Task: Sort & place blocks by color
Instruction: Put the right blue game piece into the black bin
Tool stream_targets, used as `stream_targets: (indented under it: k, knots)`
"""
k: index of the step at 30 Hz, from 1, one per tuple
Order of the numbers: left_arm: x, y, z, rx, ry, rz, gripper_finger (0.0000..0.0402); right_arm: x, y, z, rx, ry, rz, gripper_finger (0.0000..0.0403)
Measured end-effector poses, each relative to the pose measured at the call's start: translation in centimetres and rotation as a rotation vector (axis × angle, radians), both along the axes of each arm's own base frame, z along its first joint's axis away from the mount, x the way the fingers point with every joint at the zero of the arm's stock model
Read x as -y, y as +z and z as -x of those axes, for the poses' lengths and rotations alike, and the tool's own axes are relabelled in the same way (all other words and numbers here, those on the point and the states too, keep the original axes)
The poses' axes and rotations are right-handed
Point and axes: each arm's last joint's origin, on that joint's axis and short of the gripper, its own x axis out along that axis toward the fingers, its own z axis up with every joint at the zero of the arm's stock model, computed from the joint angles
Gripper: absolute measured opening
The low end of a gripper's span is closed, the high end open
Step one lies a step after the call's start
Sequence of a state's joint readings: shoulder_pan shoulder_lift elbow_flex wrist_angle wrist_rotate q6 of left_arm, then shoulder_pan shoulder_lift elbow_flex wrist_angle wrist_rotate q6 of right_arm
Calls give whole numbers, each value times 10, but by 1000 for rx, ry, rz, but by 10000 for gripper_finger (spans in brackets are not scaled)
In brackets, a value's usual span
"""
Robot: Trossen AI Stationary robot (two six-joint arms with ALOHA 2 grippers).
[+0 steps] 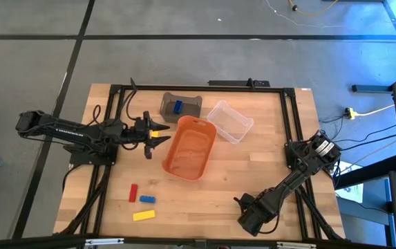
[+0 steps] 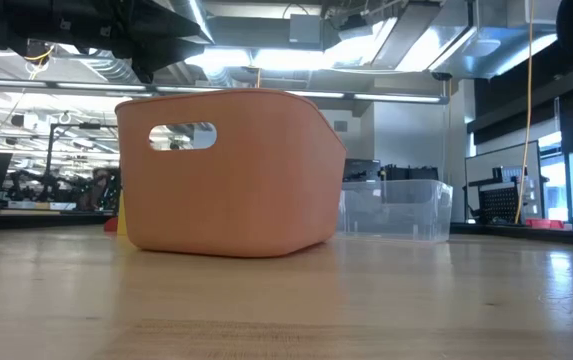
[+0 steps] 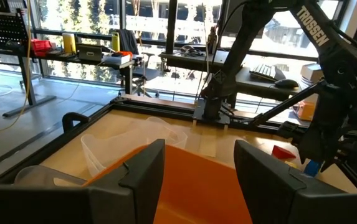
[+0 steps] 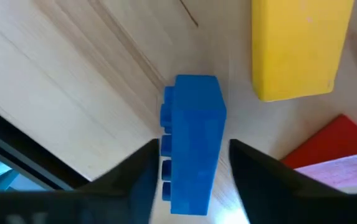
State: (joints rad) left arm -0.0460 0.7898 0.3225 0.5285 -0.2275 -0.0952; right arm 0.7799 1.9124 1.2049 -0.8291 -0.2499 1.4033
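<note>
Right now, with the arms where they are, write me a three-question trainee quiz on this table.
1. Multiple choice: what lies in the grey bin? A) a red block B) a blue block C) nothing
2. True or false: the clear bin sits between the left gripper and the orange tub.
3. Fill in: the right gripper is set over a studded block coloured ____.

Key: 1 B; 2 false, the clear bin is on the tub's other side; 3 blue.
</note>
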Motion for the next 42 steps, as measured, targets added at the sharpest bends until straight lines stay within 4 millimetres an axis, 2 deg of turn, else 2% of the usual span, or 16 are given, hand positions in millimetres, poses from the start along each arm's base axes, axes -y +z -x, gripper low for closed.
stream_targets:
  k: [4,5,9,13,19,25,29,32,35,39,42]
  knots:
    - [0,0,0,0,0,0,184,-1,0,1,-11,54,-32,98]
    - [0,0,0,0,0,0,184,-1,1,1,-20,79,-52,91]
    - [0,0,0,0,0,0,184,-4,3,2,-39,223,-149,92]
    - [0,0,0,0,0,-1,184,-3,13,-4,25,376,-229,92]
    - [0,0,0,-3,0,-1,184,15,56,-20,307,509,-204,92]
    - [0,0,0,-5,0,-1,184,48,110,-16,680,621,74,92]
    - [0,0,0,-4,0,0,184,72,129,-2,893,620,287,92]
    - [0,0,0,-4,-1,1,184,90,127,6,1054,606,391,92]
    - [0,0,0,-3,-1,4,184,111,116,8,1236,577,459,92]
    - [0,0,0,3,-1,5,184,148,105,1,1459,442,589,92]
    - [0,0,0,4,-1,3,184,178,101,-6,1521,327,706,92]
